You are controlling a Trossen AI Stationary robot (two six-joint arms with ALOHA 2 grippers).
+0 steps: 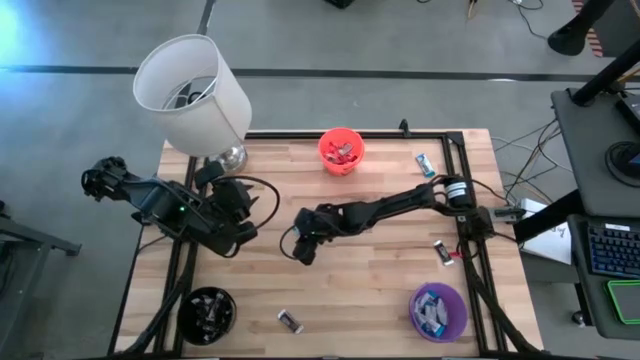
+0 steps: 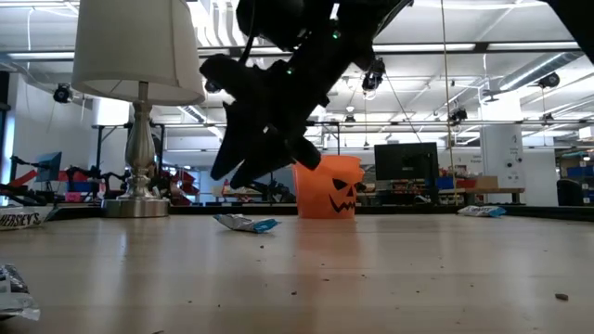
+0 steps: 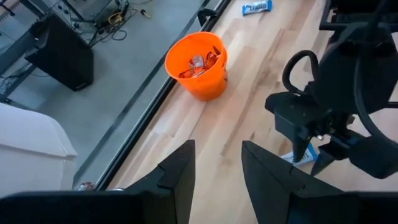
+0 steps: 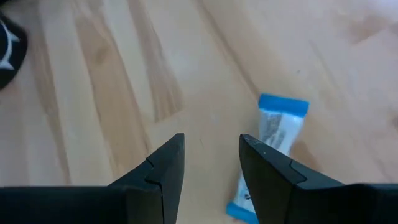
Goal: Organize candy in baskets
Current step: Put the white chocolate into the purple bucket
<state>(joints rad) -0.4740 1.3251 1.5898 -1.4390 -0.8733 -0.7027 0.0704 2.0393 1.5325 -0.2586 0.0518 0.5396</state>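
Observation:
My right gripper (image 4: 211,149) hangs open a little above the table's middle (image 1: 303,250), tilted down. A light blue candy (image 4: 280,137) lies flat on the wood just beside one of its fingers, not between them, and also shows in the low view (image 2: 246,223). My left gripper (image 3: 217,155) is open and holds nothing; it stays raised over the table's left part (image 1: 243,212). The orange basket (image 1: 341,150) with red candies stands at the far edge. The purple basket (image 1: 438,310) stands near right and the black basket (image 1: 207,312) near left.
A lamp with a white shade (image 1: 195,90) stands at the far left corner. Loose candies lie at the far right (image 1: 427,163), by the right edge (image 1: 441,252) and near the front edge (image 1: 290,320). A black frame (image 1: 460,150) borders the table.

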